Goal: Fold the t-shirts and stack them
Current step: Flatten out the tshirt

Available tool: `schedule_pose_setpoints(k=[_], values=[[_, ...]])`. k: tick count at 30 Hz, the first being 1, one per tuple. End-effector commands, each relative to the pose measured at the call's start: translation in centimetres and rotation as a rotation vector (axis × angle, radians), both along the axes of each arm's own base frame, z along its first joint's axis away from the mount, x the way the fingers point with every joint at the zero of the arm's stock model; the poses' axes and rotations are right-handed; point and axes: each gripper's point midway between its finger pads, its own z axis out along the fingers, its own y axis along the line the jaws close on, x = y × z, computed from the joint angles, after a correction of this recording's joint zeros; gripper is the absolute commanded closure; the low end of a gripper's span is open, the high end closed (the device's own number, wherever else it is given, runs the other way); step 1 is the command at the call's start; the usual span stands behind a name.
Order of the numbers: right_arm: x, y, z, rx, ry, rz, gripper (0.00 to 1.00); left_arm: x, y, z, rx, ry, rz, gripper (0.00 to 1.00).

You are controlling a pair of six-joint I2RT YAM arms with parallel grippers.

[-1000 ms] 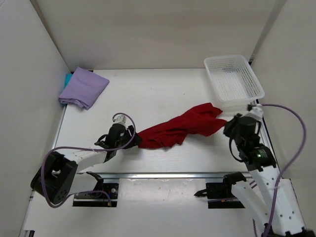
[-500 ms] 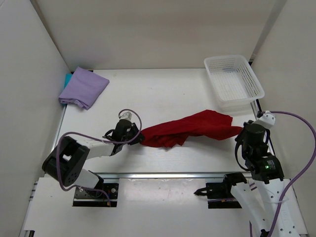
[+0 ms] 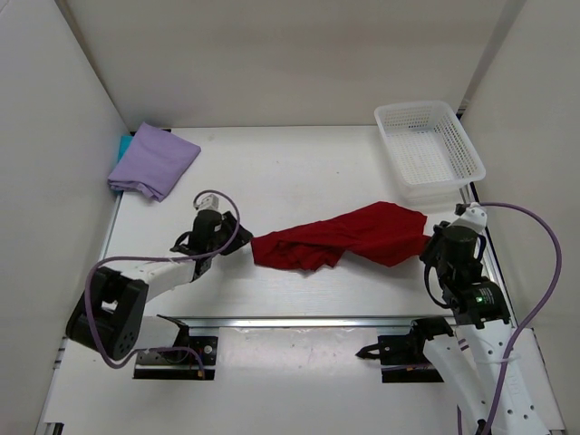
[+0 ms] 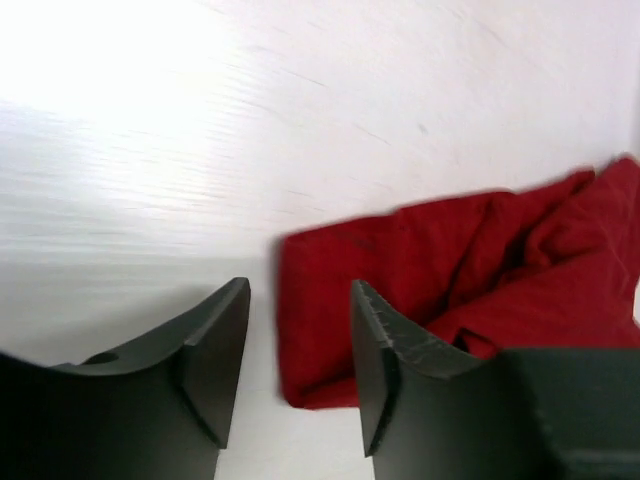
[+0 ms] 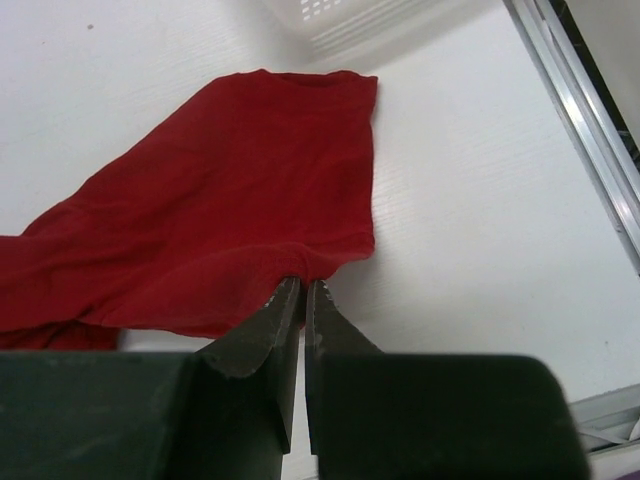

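Right end effector (image 5: pixel 303 284) pinches red t-shirt (image 3: pixel 349 234) lying lengthwise left-right; left end effector (image 4: pixel 298 292) spread.

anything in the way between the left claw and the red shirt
Nothing visible. Only bare table lies between the open left claw and the near end of the red t-shirt.

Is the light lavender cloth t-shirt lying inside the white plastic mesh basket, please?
No: the lavender t-shirt lies folded at the far left corner of the table, apart from the basket at far right.
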Motion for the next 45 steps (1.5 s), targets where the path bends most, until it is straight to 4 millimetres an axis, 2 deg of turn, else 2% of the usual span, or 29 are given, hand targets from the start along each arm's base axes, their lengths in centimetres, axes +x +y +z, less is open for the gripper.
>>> schedule_pose_setpoints(k=[1, 3, 10, 14, 17, 18, 19, 20, 21, 22, 24, 26, 27, 28, 29, 30, 31, 32, 33, 34, 35, 36, 37, 38, 39, 40, 42, 44, 45], values=[[0.8, 0.6, 0.8, 0.004, -0.053, 0.034, 1.0, -1.3, 2.9, -1.6, 0.005, 0.041, 0.068, 0.44], [0.9, 0.8, 0.4, 0.011, -0.039, 0.041, 1.0, -0.8, 3.2, -1.3, 0.0, 0.029, 0.075, 0.44], [1.2, 1.3, 0.2, 0.026, -0.051, 0.067, 1.0, 1.3, -0.2, -1.5, 0.015, 0.04, -0.005, 0.42], [1.2, 1.8, -0.3, 0.025, -0.04, 0.094, 1.0, 1.2, -1.5, -2.4, 0.021, 0.067, -0.039, 0.47], [1.3, 2.0, -0.4, 0.031, -0.038, 0.096, 1.0, 1.1, -1.8, -3.2, 0.032, 0.087, -0.046, 0.6], [1.2, 1.7, -0.4, 0.029, -0.038, 0.085, 1.0, 1.2, -2.1, -3.0, 0.023, 0.085, -0.051, 0.7], [1.1, 1.9, -0.6, 0.032, -0.036, 0.092, 1.0, 1.2, -1.8, -3.2, 0.03, 0.087, -0.043, 0.74], [1.3, 1.9, -0.1, 0.03, -0.047, 0.094, 1.0, 1.5, -1.5, -3.0, 0.024, 0.083, -0.029, 0.84], [1.3, 1.9, -0.5, 0.031, -0.033, 0.096, 1.0, 1.5, -1.6, -3.0, 0.016, 0.086, -0.027, 0.96], [1.4, 1.8, 0.1, 0.034, -0.045, 0.086, 1.0, 1.5, -1.8, -2.4, 0.01, 0.079, -0.033, 1.0], [1.5, 2.1, 0.7, 0.045, -0.055, 0.103, 1.0, 1.8, -1.7, -1.0, -0.01, 0.06, -0.03, 1.0], [2.1, 2.5, 2.5, 0.05, -0.074, 0.115, 1.0, 2.9, -2.1, 3.0, -0.04, -0.011, -0.035, 1.0], [2.5, 2.7, 3.8, 0.06, -0.09, 0.113, 1.0, 3.6, -2.1, 5.8, -0.059, -0.058, -0.04, 1.0], [2.6, 2.5, 4.8, 0.05, -0.098, 0.105, 1.0, 4.1, -1.7, 7.5, -0.059, -0.088, -0.038, 1.0], [2.9, 2.4, 6.8, 0.043, -0.119, 0.095, 1.0, 4.8, -1.3, 10.7, -0.069, -0.135, -0.043, 1.0], [3.2, 2.5, 9.5, 0.044, -0.165, 0.094, 1.0, 5.1, -0.7, 13.8, -0.081, -0.169, -0.044, 1.0], [3.2, 2.4, 12.5, 0.041, -0.229, 0.087, 1.0, 5.8, -0.2, 18.2, -0.106, -0.255, -0.046, 1.0], [3.1, 2.3, 14.4, 0.036, -0.269, 0.082, 1.0, 5.8, 1.1, 19.4, -0.095, -0.258, -0.032, 1.0], [2.9, 2.1, 17.9, 0.026, -0.337, 0.08, 1.0, 6.0, 2.7, 23.7, -0.105, -0.334, 0.0, 1.0], [2.6, 2.1, 21.6, 0.034, -0.407, 0.077, 1.0, 5.5, 3.3, 27.5, -0.137, -0.404, 0.004, 1.0], [2.2, 1.6, 23.3, 0.017, -0.433, 0.064, 1.0, 5.6, 5.5, 29.4, -0.151, -0.439, 0.06, 1.0], [1.8, 1.6, 26.6, 0.014, -0.484, 0.069, 0.99, 5.0, 7.8, 32.8, -0.185, -0.515, 0.107, 1.0], [0.4, 1.2, 30.6, 0.023, -0.571, 0.073, 1.0, 3.8, 8.2, 35.8, -0.222, -0.58, 0.083, 1.0], [1.2, 2.1, 31.4, 0.031, -0.56, 0.103, 1.0, 3.7, 11.2, 37.6, -0.228, -0.624, 0.155, 1.0], [0.4, 2.1, 34.3, 0.027, -0.62, 0.125, 1.0, 2.7, 12.8, 39.9, -0.232, -0.668, 0.168, 1.0], [0.0, 1.9, 36.9, 0.024, -0.676, 0.127, 1.0, 1.8, 13.2, 41.9, -0.226, -0.697, 0.166, 1.0], [-0.3, 2.5, 39.4, 0.028, -0.712, 0.164, 1.0, 1.1, 14.2, 44.0, -0.149, -0.727, 0.206, 1.0], [0.0, 3.2, 41.1, 0.032, -0.746, 0.196, 1.0, 0.5, 14.5, 45.7, -0.092, -0.753, 0.249, 1.0], [0.9, 4.2, 40.7, 0.036, -0.724, 0.221, 1.0, 0.4, 14.4, 45.9, -0.088, -0.756, 0.253, 1.0]])
